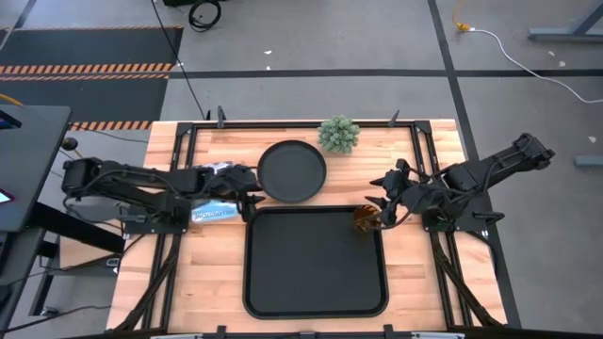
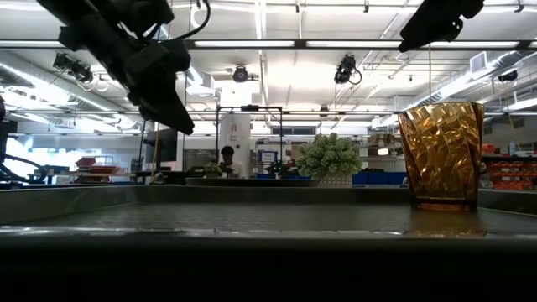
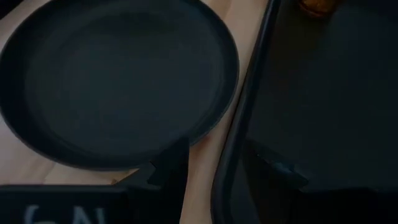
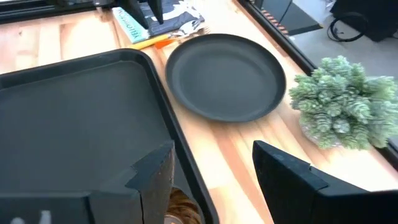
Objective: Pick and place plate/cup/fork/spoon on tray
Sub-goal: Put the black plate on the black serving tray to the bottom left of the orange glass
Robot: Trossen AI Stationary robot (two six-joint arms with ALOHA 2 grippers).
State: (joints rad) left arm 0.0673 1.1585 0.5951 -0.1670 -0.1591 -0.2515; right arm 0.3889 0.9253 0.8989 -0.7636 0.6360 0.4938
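The black tray [image 1: 316, 282] lies at the table's near middle. The amber cup [image 1: 366, 222] stands upright in the tray's far right corner, and it also shows in the low view [image 2: 440, 155]. The round black plate [image 1: 292, 171] rests on the table just beyond the tray. My right gripper [image 4: 211, 149] is open above the cup and clear of it. My left gripper [image 3: 217, 152] is open and empty, above the tray's far left corner [image 3: 233, 143] beside the plate's near edge [image 3: 186, 140]. An orange handle [image 4: 157, 42] shows by the left arm; whether it is the fork or the spoon I cannot tell.
A small green plant [image 1: 338, 135] stands at the far edge, right of the plate. A blue-and-white packet [image 1: 212, 213] lies under my left arm, left of the tray. Black frame rails [image 1: 426, 169] run along both sides of the table.
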